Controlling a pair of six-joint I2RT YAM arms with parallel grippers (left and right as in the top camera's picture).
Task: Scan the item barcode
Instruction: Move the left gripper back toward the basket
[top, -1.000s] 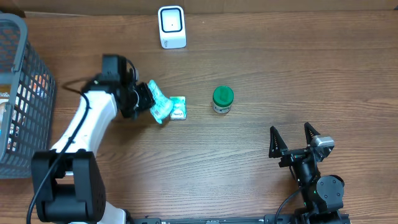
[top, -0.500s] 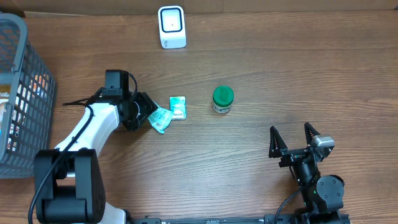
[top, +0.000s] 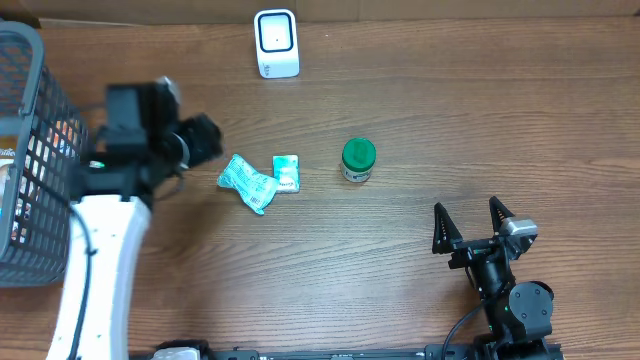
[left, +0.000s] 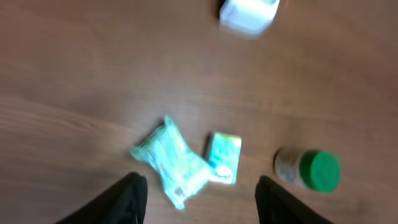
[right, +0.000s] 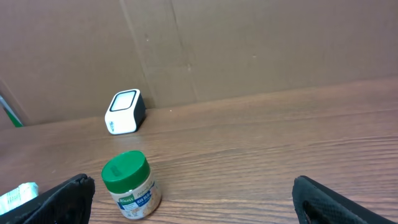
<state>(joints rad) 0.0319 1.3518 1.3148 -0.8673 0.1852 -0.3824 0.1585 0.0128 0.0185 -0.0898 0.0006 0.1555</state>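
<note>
On the table (top: 450, 120), crinkled teal packet (top: 245, 182) lies; left claw (left: 199, 184), right claw (top: 466, 208) gape empty.

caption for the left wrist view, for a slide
Open left hand hovering over a teal packet, small box and green-lidded jar.
</note>
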